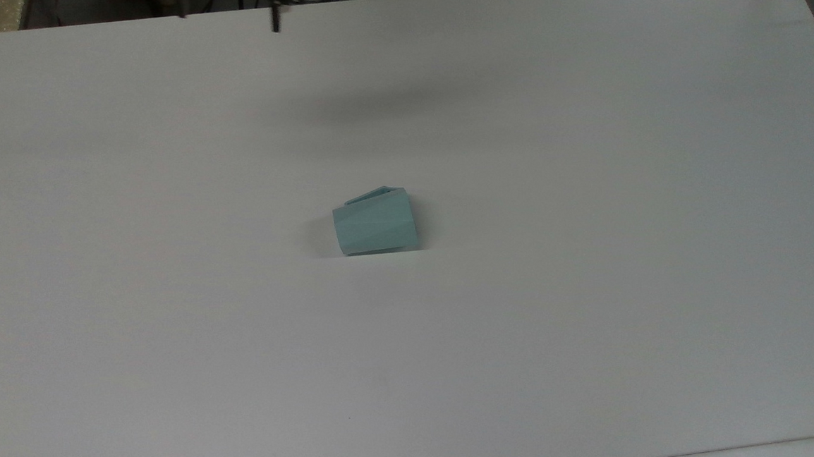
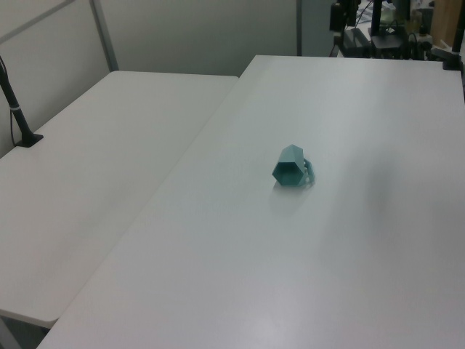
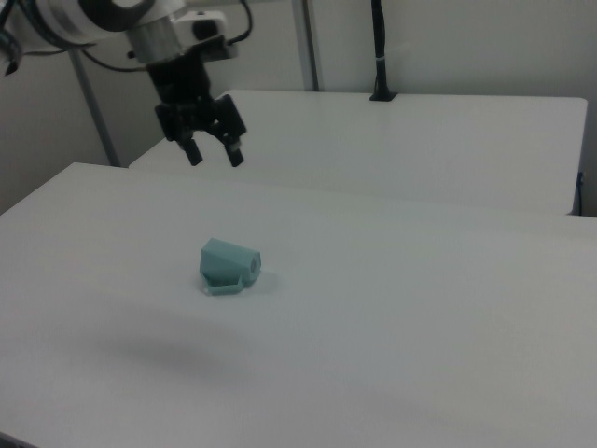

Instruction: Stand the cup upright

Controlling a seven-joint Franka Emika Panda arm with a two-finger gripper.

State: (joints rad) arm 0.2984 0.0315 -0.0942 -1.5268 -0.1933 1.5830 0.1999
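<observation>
Lying on its side mid-table (image 1: 596, 316), cup (image 1: 376, 227) carries no readable markings; gripper (image 3: 214, 152) hangs above, fingers spread, holding nothing.

Arm (image 3: 93, 19): white rounded casing, black cables looped alongside. Gripper (image 3: 213, 154): black body, two black fingers (image 3: 194, 151) with angular tips.
</observation>
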